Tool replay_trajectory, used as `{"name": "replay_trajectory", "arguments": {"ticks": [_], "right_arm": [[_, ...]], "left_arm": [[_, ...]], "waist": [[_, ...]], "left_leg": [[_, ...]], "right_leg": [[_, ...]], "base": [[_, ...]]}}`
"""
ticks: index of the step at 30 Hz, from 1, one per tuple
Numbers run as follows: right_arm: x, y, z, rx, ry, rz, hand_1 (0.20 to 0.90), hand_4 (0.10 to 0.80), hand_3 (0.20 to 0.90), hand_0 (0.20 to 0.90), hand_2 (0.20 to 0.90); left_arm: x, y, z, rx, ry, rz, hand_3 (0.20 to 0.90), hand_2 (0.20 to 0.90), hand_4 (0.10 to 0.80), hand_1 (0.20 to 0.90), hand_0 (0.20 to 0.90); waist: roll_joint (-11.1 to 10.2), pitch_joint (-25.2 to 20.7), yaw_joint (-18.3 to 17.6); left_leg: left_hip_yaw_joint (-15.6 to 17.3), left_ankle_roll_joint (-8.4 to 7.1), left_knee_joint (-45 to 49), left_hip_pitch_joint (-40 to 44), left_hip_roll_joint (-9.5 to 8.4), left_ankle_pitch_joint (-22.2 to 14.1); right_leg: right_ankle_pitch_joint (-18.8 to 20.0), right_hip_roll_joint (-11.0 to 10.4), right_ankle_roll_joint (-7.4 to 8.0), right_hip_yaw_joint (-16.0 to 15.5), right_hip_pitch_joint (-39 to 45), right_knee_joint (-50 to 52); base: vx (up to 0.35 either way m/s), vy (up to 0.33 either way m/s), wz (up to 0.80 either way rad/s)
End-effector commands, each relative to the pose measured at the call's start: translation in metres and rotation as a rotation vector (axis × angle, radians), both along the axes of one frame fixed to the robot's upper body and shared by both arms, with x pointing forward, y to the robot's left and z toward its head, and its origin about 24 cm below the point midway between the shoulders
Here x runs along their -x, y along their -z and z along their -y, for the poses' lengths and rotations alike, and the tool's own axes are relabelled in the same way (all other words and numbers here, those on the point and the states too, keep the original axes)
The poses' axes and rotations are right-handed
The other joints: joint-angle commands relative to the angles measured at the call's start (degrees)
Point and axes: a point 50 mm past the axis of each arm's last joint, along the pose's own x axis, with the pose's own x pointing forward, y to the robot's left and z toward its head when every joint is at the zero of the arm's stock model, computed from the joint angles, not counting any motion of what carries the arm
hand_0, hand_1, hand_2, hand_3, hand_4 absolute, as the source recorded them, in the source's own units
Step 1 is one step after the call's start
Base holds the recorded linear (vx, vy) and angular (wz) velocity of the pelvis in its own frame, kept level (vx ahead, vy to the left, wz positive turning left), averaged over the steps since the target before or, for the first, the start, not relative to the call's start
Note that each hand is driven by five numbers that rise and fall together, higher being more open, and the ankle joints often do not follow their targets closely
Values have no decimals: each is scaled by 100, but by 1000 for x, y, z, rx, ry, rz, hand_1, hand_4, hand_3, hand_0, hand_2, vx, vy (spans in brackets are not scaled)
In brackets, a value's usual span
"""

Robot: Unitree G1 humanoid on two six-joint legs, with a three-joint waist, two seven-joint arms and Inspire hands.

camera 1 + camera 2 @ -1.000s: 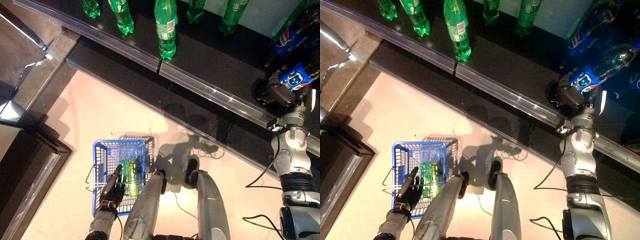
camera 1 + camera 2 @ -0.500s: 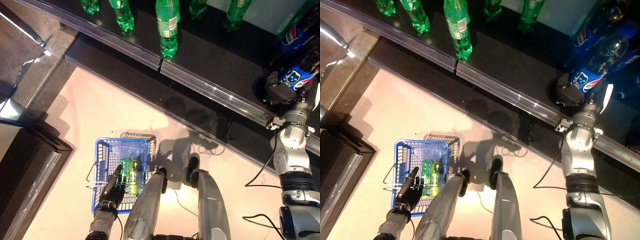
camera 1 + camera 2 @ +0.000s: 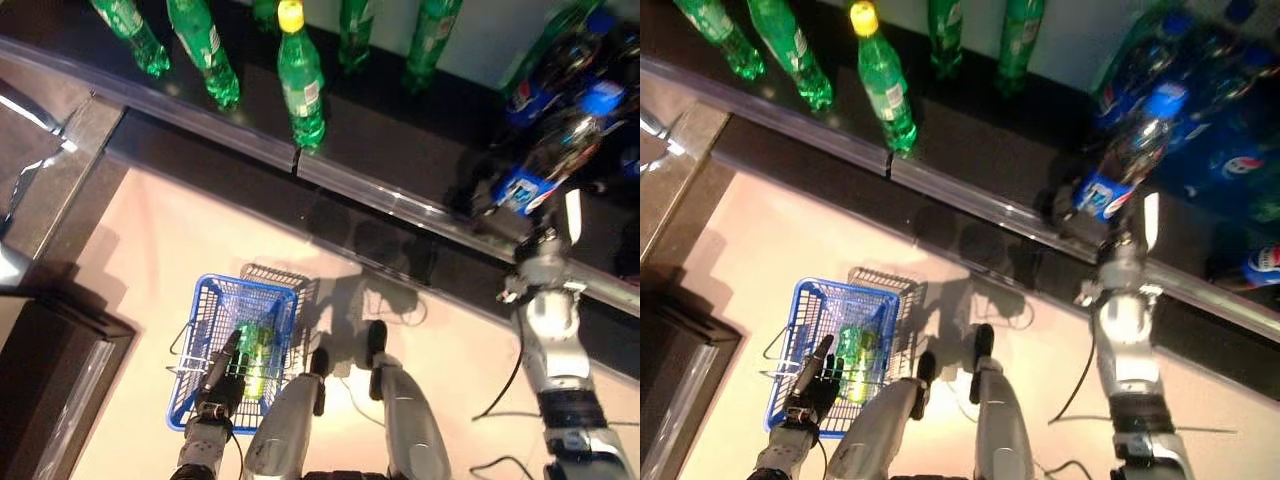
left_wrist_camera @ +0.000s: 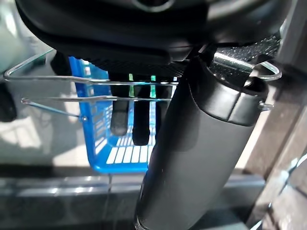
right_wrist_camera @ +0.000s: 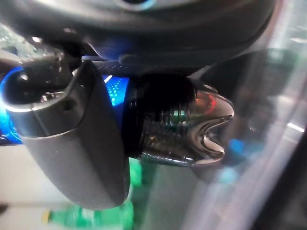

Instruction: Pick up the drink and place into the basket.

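The right hand was clamped around the blue-labelled drink bottle at the shelf; the left hand, fingers straight, hung over the blue basket, well apart

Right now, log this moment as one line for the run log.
right hand: shut on blue-labelled dark cola bottle at black shelf | left hand: fingers straight, over blue wire basket | basket: green bottles inside

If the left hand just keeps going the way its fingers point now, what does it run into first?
Most likely the green bottles already lying in the blue basket. The left hand sits at the basket's near edge over its wire handles, fingers aimed inward. Depth is unclear, so it may pass above them.
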Motion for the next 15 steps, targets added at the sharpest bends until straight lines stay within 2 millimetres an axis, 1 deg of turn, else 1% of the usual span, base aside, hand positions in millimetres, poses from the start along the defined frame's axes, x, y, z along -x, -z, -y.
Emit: {"name": "replay_trajectory", "arguments": {"ticks": [1,4,5,7,9,10,11,15], "right_arm": [[20,-64,-12,70,-153,380,300,100,200,300,300],[23,-50,-17,16,-204,337,300,100,200,300,300],[25,-42,-21,4,-226,310,300,100,200,300,300],[27,-32,-28,-1,-247,279,300,100,200,300,300],[28,-23,-33,-52,-285,237,300,100,200,300,300],[29,-15,-36,-93,-313,202,300,100,200,300,300],[30,-6,-43,-113,-348,167,300,100,200,300,300],[31,11,-57,-106,-408,92,300,100,200,300,300]], "left_arm": [[19,-9,-27,-153,6,61,200,300,100,300,300],[19,-7,-28,-154,-17,29,200,300,100,300,300],[20,-5,-27,-153,-21,14,200,300,100,300,300],[21,-2,-25,-148,-35,-2,200,300,100,300,300],[23,-1,-24,-138,-54,-3,200,300,100,300,300],[22,-1,-22,-131,-59,6,200,300,100,300,300],[20,-1,-19,-135,-45,14,200,300,100,300,300],[13,-4,-12,-149,6,49,200,300,100,300,300]], "waist": [[-100,-1568,-88],[-92,-1791,-114],[-93,-1878,-134],[-95,-2020,-168],[-89,-2119,-202],[-84,-2185,-218],[-83,-2240,-227],[-89,-2340,-223]], "left_leg": [[78,-15,-953,477,-123,337],[99,-34,-1305,803,-78,407],[98,-33,-1364,896,-73,410],[135,-35,-1426,1037,-63,401],[164,-33,-1474,1153,-50,381],[189,-29,-1502,1226,-38,362],[200,-20,-1528,1279,-36,345],[235,-5,-1560,1372,-39,311]], "right_leg": [[-110,316,336,39,448,-422],[-76,328,357,-9,656,-562],[-77,331,354,8,724,-595],[-54,327,358,-1,807,-652],[-60,328,355,17,879,-670],[-77,322,346,25,945,-687],[-97,319,331,38,1018,-713],[-131,297,304,13,1183,-804]], "base": [[-9,37,-13],[-38,16,-20],[-52,11,-24],[-38,22,-13],[-20,21,-9],[-40,12,-5],[-60,10,-1],[-40,0,-1]]}}
